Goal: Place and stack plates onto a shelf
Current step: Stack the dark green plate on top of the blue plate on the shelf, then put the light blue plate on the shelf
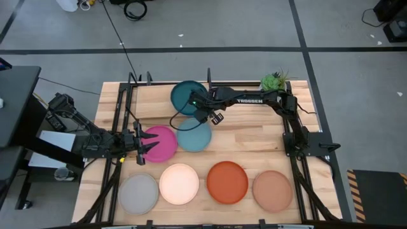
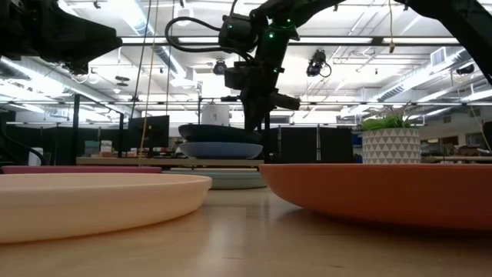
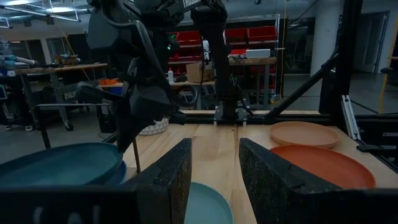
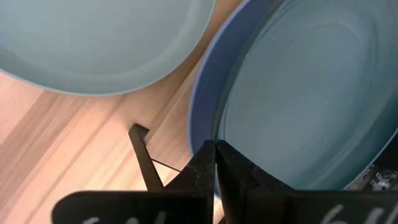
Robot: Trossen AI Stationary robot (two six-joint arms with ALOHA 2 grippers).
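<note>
A dark teal plate (image 1: 187, 95) lies on a bright blue plate (image 4: 202, 118) on the shelf (image 2: 138, 161) at the table's far side. My right gripper (image 1: 202, 112) is shut at the teal plate's near rim. The light blue plate (image 1: 194, 135) lies on the table just in front of the shelf, with the pink plate (image 1: 160, 142) to its left. My left gripper (image 1: 141, 146) is open at the pink plate's left edge and touches nothing. Grey (image 1: 138, 194), cream (image 1: 179, 184), orange (image 1: 227, 182) and tan (image 1: 272, 190) plates lie in a row along the near edge. My right gripper pinches the dark teal plate's near rim (image 4: 225, 134) between its two fingers, coming from above and pointing down. The plate is still tilted in the bright blue plate (image 2: 219, 148) on the shelf.
A small potted green plant (image 1: 275, 81) stands at the far right corner. Black upright posts (image 4: 144, 158) of the shelf rise close to the right gripper. Bare wood (image 1: 254, 137) lies between the plate row and the right arm.
</note>
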